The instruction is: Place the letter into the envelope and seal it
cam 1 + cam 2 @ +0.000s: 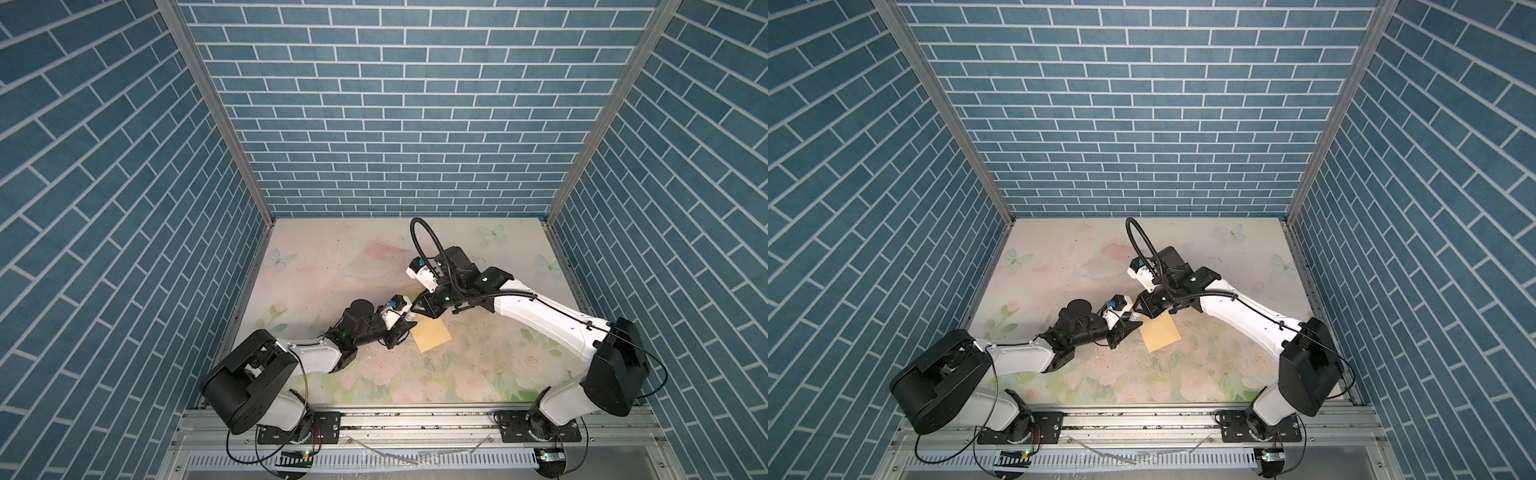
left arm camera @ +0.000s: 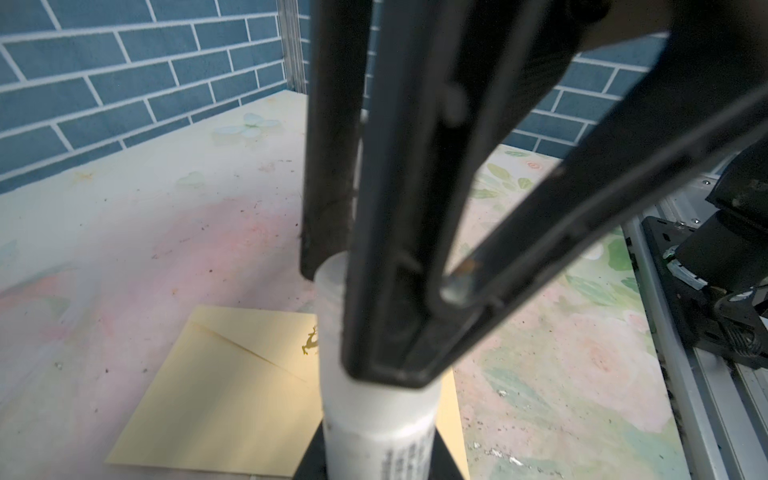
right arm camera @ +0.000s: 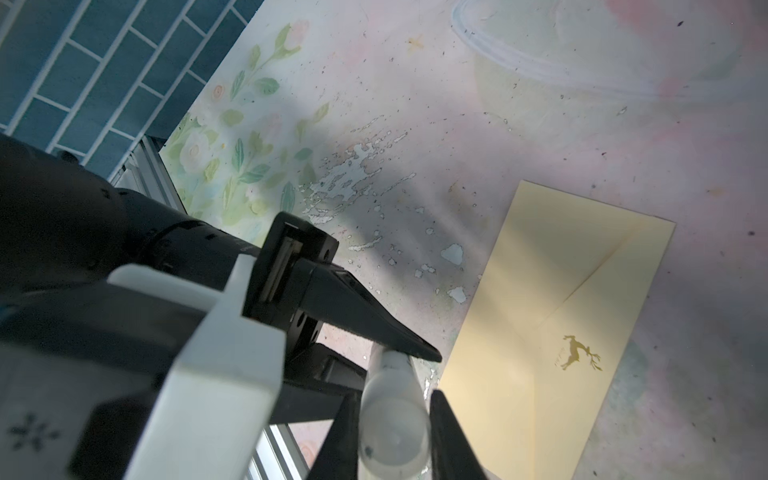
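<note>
Lying flat, rectangular paper envelope [image 2: 216, 395], cylindrical tube [image 2: 374, 432]

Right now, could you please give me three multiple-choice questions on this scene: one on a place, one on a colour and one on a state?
1. Where is the envelope?
A) flat on the table
B) held up in the air
C) leaning on the back wall

2. What colour is the deer mark on it?
A) red
B) gold
C) blue

3. How do the left hand and the right hand stand?
A) both wide open
B) one closed, one empty
C) both closed on one white tube

Answers:
1 A, both wrist views show it lying flat on the flowered top.
2 B, the deer shines gold on pale yellow.
3 C, each hand pinches one end of the tube.
</note>
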### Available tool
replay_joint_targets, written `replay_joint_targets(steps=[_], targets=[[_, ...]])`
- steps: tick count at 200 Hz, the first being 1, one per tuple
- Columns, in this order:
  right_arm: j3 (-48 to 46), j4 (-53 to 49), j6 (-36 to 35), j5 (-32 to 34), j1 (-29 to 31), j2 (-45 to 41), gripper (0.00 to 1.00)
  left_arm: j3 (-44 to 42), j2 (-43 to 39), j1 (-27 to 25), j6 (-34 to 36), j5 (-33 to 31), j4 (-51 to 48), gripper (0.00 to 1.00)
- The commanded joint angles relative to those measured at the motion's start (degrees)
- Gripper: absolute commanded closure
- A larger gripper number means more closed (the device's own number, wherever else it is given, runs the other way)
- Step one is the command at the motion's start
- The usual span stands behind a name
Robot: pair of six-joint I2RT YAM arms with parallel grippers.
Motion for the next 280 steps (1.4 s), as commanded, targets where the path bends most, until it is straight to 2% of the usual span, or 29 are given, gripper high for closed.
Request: replay_joint_targets(steps=[1,63,88,101,116,148,168,186,215,246,280], targets=[[-5.06,-2.65,3.14,-5.77,3.92,4.77,0.94,4.06,-2.19,-0.55,-0.55,0.67,19.88,1.0],[-3.84,-0.29,3.55,-5.31,4.12,4.12,0.95,3.74,-2.28,-0.55,-1.52,-0.9,19.38,1.0],[0.06,-1.1,1.9,-0.21,3.53,0.24,0.95,2.89,-2.72,-0.55,-2.42,-2.97,17.94,1.0],[2.1,-0.78,1.51,3.65,2.89,-2.26,0.91,2.51,-3.38,-0.55,-3.2,-4.57,16.24,1.0],[3.75,0.87,1.19,7.93,2.14,-4.95,0.81,2.19,-4.63,-0.55,-4.21,-6.0,13.08,1.0],[3.64,6.68,0.46,13.09,1.6,-10.61,0.54,3.12,-9.37,-0.55,-8.55,-11.96,-0.14,1.0],[0.57,10.66,0.04,15.98,1.51,-14.76,0.43,7.3,-13.17,-0.55,-13.1,-18.79,-17.45,1.0],[-3.1,13.47,0.21,20.18,1.23,-18.08,0.38,14.05,-14.24,-0.1,-16.39,-24.93,-35.26,1.0],[-8.6,17.47,2.96,26.04,-0.57,-21.56,0.31,22.99,-10.95,4.0,-20.69,-24.26,-52.19,1.0],[-12.6,18.23,7.13,27.67,-4.09,-22.25,0.26,26.49,-6.85,8.5,-23.39,-24.74,-58.5,1.0],[-16.01,20.84,9.66,25.76,-6.45,-22.5,0.26,30.3,0.15,11.1,-24.64,-25.22,-61.89,1.0]])
